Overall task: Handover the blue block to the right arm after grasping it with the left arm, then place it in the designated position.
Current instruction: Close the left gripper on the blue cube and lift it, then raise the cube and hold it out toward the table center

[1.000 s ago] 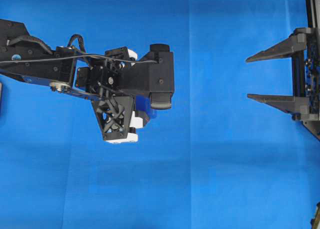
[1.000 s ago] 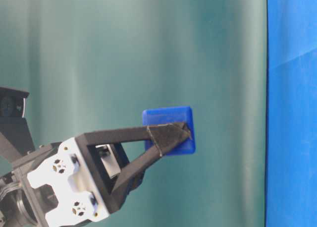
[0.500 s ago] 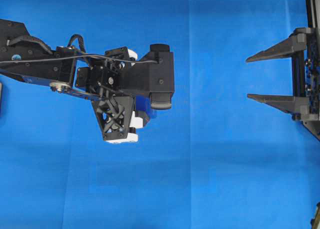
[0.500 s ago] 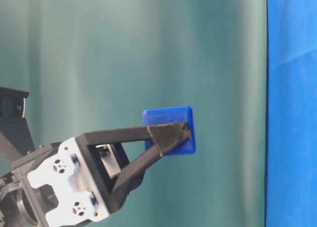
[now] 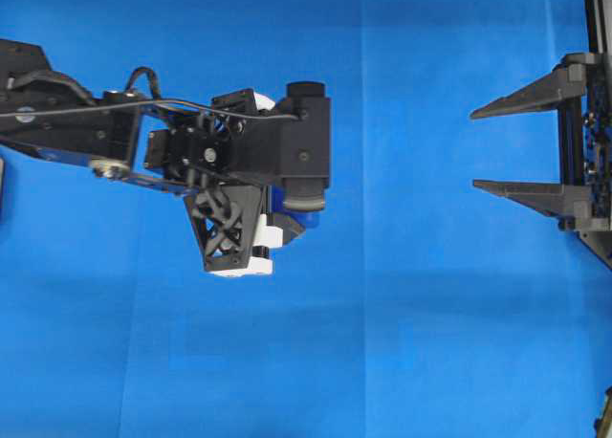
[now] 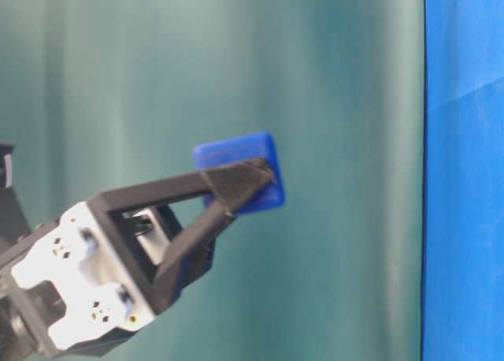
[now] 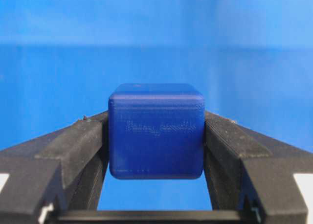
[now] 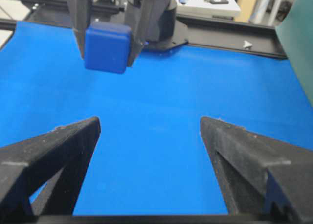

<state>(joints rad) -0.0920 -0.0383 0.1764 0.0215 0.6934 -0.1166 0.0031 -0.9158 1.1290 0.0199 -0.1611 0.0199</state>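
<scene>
The blue block [image 7: 155,131], a small dark-blue cube, is clamped between the two black fingers of my left gripper [image 7: 155,117], which is shut on its side faces. It hangs in the air above the blue cloth [image 5: 402,314]. In the table-level view the block [image 6: 236,150] sits tilted at the fingertips. From above, the left arm [image 5: 239,151] covers most of it. My right gripper [image 5: 474,149] stands wide open at the right edge, its fingers pointing left toward the left arm, well apart from it. The right wrist view shows the block [image 8: 107,47] held ahead, up and to the left.
Bright blue cloth covers the table. A dark green backdrop [image 6: 236,61] fills the table-level view. A black frame rail [image 8: 230,33] runs along the far edge behind the left arm's base. Open cloth lies between the two grippers.
The left wrist has turned and shifted slightly, tilting the held block, which moved up and left in the table-level view. The right gripper has not moved.
</scene>
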